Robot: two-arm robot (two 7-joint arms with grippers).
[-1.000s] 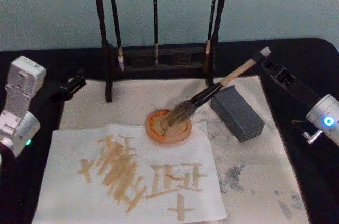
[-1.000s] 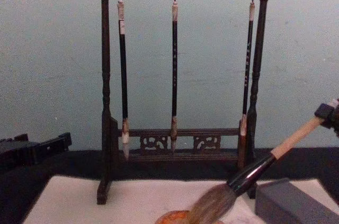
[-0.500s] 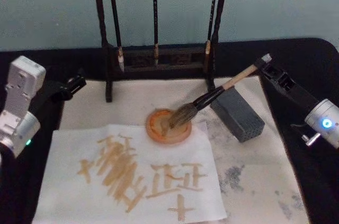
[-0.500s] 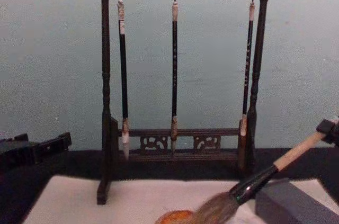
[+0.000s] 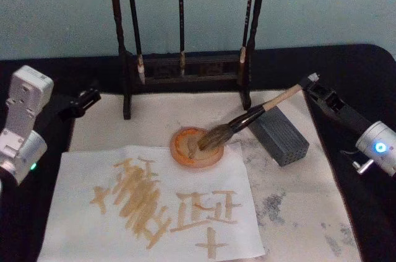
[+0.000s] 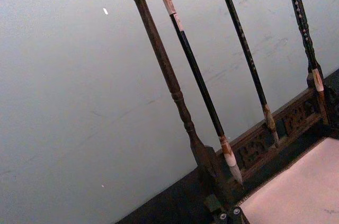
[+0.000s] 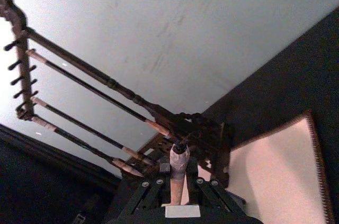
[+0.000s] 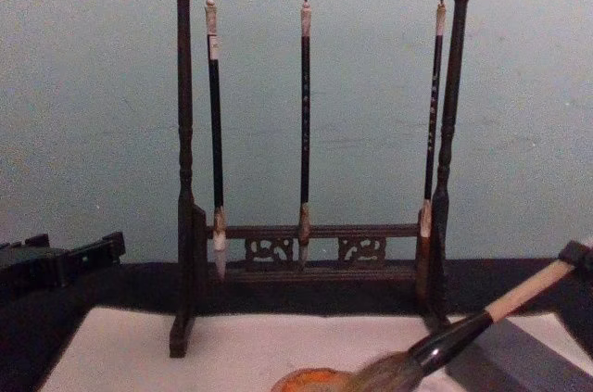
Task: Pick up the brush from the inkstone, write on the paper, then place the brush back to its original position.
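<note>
Head view: brush lay at a low slant, bushy grey-brown head down in the inkstone, black ferrule above the dish's right rim, tan handle rising to the right.
Right gripper: clamped on the very end of the handle, arm coming in from the right edge over the black cloth.
Left gripper: parked at the left, off the mat; how its fingers stood could not be told.
Chest view: brush crossed the lower right corner, bristles touching the orange dish.
Paper: off-white sheet in front of the inkstone, its top edge just by the dish.
Writing: tan brush strokes in two clusters, character-like, not readable.
Surface: pale mat with grey smudges, on a black table.
Block: grey, oblong, just right of the dish, under the handle.
Rack: dark wood, three slim brushes hanging.
Room: plain pale blue-green wall.
</note>
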